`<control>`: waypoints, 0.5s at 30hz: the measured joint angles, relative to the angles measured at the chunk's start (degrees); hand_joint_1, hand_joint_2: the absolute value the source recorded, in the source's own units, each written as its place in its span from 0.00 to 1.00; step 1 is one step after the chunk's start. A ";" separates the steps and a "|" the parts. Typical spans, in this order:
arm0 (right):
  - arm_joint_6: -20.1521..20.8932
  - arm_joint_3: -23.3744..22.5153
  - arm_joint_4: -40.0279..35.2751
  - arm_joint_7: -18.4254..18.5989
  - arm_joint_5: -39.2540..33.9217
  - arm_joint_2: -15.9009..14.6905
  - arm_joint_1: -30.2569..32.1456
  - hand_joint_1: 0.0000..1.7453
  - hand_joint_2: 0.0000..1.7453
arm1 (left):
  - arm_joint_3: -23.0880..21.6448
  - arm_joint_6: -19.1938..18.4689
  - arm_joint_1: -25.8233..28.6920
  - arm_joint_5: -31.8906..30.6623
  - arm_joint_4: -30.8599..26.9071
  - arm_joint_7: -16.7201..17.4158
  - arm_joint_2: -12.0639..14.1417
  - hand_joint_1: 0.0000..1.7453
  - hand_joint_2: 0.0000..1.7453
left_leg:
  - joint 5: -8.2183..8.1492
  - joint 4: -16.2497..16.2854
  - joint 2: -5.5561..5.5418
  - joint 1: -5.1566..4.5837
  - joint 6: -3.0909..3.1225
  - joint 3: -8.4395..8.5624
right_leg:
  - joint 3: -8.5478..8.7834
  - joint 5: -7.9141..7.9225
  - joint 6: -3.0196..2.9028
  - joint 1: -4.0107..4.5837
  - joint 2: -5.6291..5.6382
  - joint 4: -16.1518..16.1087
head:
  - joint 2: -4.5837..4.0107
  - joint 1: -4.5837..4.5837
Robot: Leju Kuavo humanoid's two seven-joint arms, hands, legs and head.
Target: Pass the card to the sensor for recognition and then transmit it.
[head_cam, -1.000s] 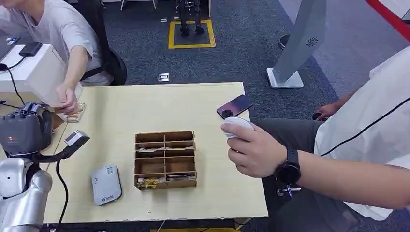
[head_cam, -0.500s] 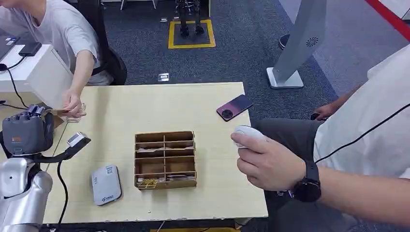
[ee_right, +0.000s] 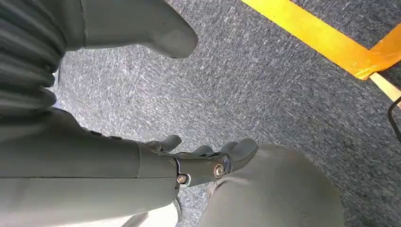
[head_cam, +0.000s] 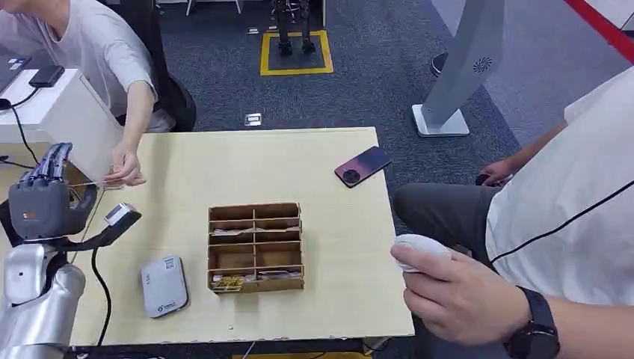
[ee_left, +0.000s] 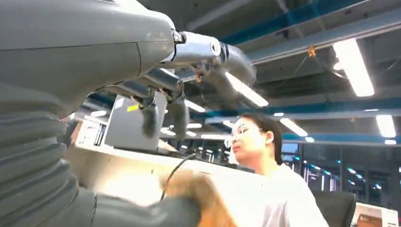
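Observation:
My left hand [head_cam: 46, 203] is raised over the table's left edge with its fingers still opening and partly bent, holding nothing. The card [head_cam: 96, 183] shows as a thin edge-on strip just beside that hand, pinched by the hand [head_cam: 125, 167] of the seated person at the far left. In the left wrist view my left hand [ee_left: 163, 101] has its fingers partly bent, with that person beyond them. The grey-white card sensor [head_cam: 164, 286] lies flat on the table near the front left. My right hand [ee_right: 203, 163] hangs over the grey carpet, fingers loosely apart and holding nothing.
A wooden compartment box [head_cam: 256, 247] stands mid-table, with cards in some slots. A small scanner head [head_cam: 118, 215] on a black cabled arm sticks out by my left wrist. A phone [head_cam: 362, 165] lies at the table's right edge. A second person's hand [head_cam: 448, 288] holds a white object at front right.
My left hand's fingers are opening but not yet straight, and the card is now in the seated person's hand. The person at right pulled their hand back off the table.

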 joint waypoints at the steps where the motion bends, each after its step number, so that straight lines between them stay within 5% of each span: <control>1: 0.00 0.00 0.00 0.00 0.00 0.00 0.00 0.00 1.00 | -0.02 -0.50 0.04 0.04 0.00 -0.02 0.11 0.00 1.00 | 0.00 0.00 -0.01 0.00 0.00 -0.01 | 0.00 0.00 0.00 0.00 -0.01 0.00 | 0.00 0.00; 15: 0.31 0.00 -0.02 -0.24 0.00 -0.02 -0.28 0.00 1.00 | 0.00 -5.75 6.14 3.85 -4.35 -1.90 5.57 0.00 1.00 | 0.00 -0.02 -0.07 0.02 0.00 -0.08 | -0.03 -0.02 -0.01 0.01 -0.05 0.01 | 0.00 0.02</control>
